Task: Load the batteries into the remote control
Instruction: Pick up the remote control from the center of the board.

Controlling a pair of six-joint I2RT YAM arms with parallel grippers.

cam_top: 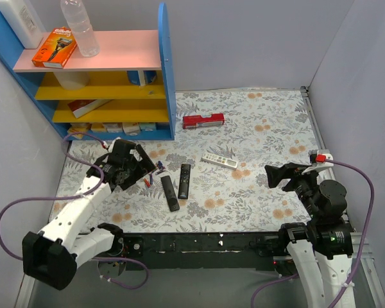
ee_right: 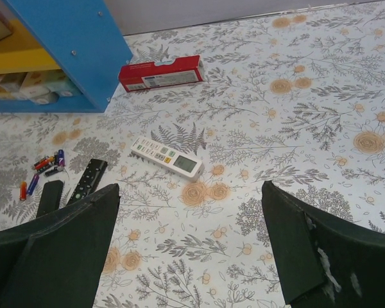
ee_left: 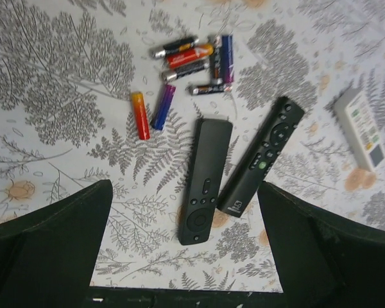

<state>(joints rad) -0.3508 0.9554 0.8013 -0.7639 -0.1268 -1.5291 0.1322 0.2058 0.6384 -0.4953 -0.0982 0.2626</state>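
Note:
The plain black remote control [ee_left: 205, 181] lies face up on the floral table, also in the top view [cam_top: 170, 192] and the right wrist view [ee_right: 49, 197]. Several batteries [ee_left: 191, 61] lie in a loose cluster just beyond it, two of them [ee_left: 151, 111] a little apart; they also show in the top view [cam_top: 155, 170]. My left gripper [cam_top: 143, 168] is open and empty, hovering over the table beside the batteries, and the remote's near end lies well below its fingers [ee_left: 51, 244]. My right gripper [cam_top: 279, 174] is open and empty, far to the right [ee_right: 189, 250].
A slimmer black remote [ee_left: 263, 157] lies right of the plain one, touching its near end. A white remote [cam_top: 219, 160] lies mid-table and a red box [cam_top: 203, 120] lies behind it. A blue shelf unit [cam_top: 167, 77] stands at the back left.

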